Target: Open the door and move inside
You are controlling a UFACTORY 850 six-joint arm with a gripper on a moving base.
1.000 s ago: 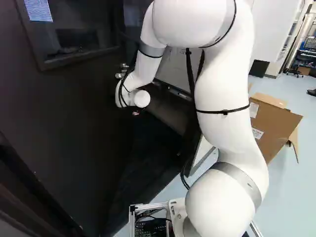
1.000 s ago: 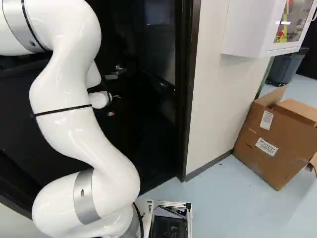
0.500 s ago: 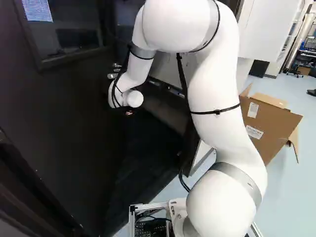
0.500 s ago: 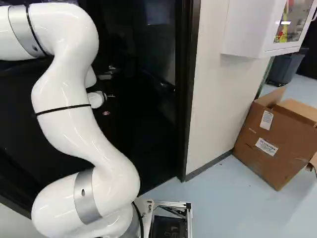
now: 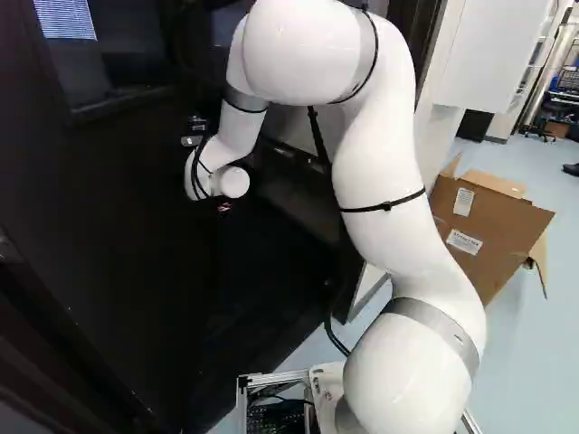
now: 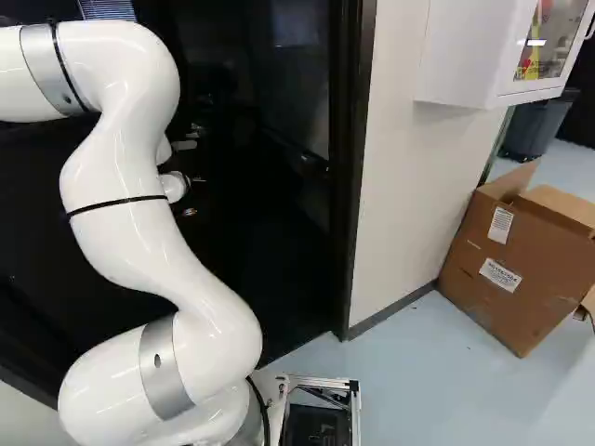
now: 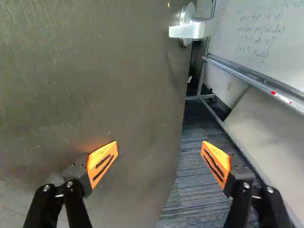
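Door (image 5: 99,208), ajar and swinging inward: compared with the earlier base views, its handle (image 7: 190,31) and window (image 5: 118,54) lie farther to the left in the left base view, and the passage is wider. The arm (image 5: 389,172) has shifted the same way, reaching farther in, while the base (image 6: 356,413) has not moved. The step in hand is judged to be pushing the door clear; driving through should wait for more width, since the door could swing back against the arm.

Gripper (image 7: 159,147): fingers spread wide, holding nothing, one before the door's face, the other over the gap beyond its edge. The handle is ahead of them, ungripped. Whether any part of the tool touches the door cannot be told.

Surface and room: smooth pale floor (image 6: 418,372) outside; dark ribbed carpet (image 7: 194,166) within, beside a whiteboard (image 7: 256,42) bearing handwriting. Right of the dark door frame (image 6: 353,167) in the right base view are a pale wall (image 6: 404,186), a white cabinet (image 6: 469,56) and an opened cardboard box (image 6: 516,269).
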